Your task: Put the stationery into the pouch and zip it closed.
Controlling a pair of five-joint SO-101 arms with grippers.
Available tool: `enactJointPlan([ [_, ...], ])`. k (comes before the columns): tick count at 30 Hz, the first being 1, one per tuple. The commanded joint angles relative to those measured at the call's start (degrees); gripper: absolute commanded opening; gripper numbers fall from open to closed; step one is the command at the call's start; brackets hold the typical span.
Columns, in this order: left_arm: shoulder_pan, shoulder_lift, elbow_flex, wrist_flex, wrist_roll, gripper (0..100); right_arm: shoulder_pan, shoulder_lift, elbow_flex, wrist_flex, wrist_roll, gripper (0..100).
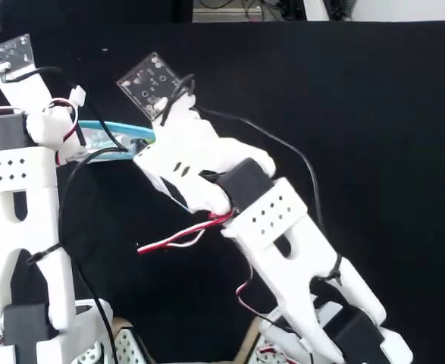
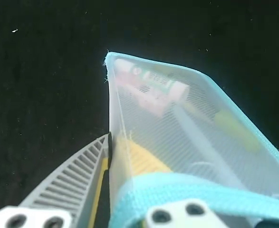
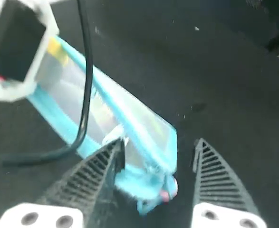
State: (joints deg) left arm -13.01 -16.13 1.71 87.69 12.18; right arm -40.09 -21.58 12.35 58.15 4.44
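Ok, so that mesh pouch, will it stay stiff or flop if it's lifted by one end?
Likely floppy: the pouch is thin see-through mesh with soft fabric trim. The stationery inside looks loose, so it may slide. Few items, so probably light.

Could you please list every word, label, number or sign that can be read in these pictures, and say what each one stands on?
No text can be read in any view.
On the white stick inside the mesh pouch: a label with green and red print, too blurred to read.
On the circuit boards atop the arms, high view: markings too small to read.
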Motion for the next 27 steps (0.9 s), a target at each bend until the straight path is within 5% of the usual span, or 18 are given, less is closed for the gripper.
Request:
enactJointPlan([
  [1,0.84,0.26,0.75,-0.44,-0.35,3,-0.62,0.57,0.75,-3.34,-0.26,24.0],
  [27,0.66,0.26,0.75,-0.35,-0.44,3,-1.76,-2.15,-7.6,3.25,-0.62,21.8],
])
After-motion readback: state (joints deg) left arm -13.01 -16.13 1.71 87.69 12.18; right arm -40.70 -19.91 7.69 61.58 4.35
